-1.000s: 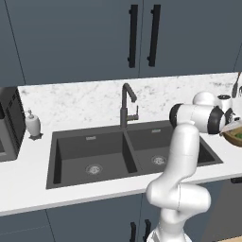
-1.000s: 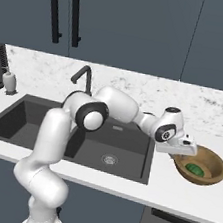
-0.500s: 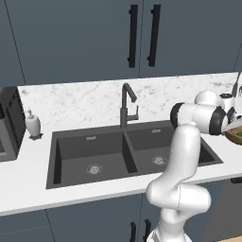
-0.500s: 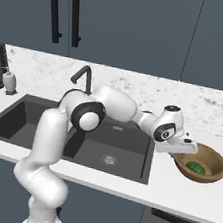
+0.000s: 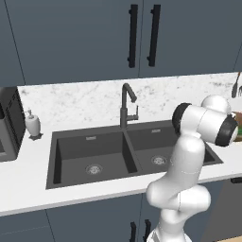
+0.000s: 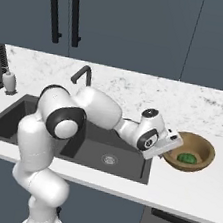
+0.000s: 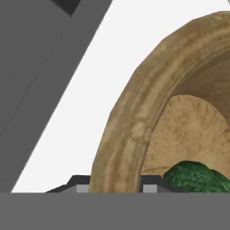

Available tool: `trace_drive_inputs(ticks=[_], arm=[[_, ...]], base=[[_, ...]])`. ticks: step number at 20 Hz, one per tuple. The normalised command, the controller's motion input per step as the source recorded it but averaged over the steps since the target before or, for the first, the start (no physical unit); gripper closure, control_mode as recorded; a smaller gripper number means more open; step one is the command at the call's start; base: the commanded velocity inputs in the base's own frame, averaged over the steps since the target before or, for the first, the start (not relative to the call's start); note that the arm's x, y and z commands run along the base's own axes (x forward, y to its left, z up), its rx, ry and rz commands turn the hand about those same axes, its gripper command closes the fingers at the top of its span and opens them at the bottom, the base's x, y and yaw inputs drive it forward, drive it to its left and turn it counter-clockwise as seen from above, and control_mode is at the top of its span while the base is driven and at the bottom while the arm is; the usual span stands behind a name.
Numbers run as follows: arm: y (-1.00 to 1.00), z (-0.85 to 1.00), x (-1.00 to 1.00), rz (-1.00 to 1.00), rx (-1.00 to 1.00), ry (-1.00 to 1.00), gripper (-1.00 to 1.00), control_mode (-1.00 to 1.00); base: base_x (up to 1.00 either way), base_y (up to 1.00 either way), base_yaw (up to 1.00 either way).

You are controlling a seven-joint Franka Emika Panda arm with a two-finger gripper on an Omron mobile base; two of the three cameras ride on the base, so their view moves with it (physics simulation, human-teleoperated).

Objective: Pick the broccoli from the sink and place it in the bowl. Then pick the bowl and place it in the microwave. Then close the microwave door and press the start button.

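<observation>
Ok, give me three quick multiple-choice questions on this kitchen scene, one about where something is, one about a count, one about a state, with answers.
1. Where is the broccoli?
A. In the sink's left basin
B. Inside the bowl
C. On the counter beside the soap bottle

2. How many basins does the sink have?
A. One
B. Two
C. Three

3. How does the gripper stand to the bowl?
A. At the bowl's near rim, one finger either side of the wall
B. High above the faucet, far from the bowl
C. Down in the sink by a drain

Answers:
1 B, the green floret lies on the bowl's floor in the right base view and the hand view.
2 B, a divider splits it into two basins, each with a round drain.
3 A, the hand view shows the rim rising between the two fingertips.
</observation>
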Motion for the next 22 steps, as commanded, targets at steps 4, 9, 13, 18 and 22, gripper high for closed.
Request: trace_drive_inputs(ticks=[4,9,13,18,22], arm=[[0.05,0.69,-0.56,0.46,-0.07,0.00,1.00,-1.00],[0.01,0.65,-0.66,0.39,-0.02,0.12,1.00,-1.00],[0.17,0.71,-0.58,0.34,0.00,0.18,1.00,-1.00],[0.60,0.69,-0.62,0.23,0.00,0.01,1.00,-1.00],[0.61,0.69,-0.53,0.23,0.01,0.01,1.00,-1.00]], base=[[0.00,0.00,0.00],[0.00,0.00,0.00],[0.00,0.00,0.00],[0.00,0.00,0.00],[0.00,0.00,0.00]])
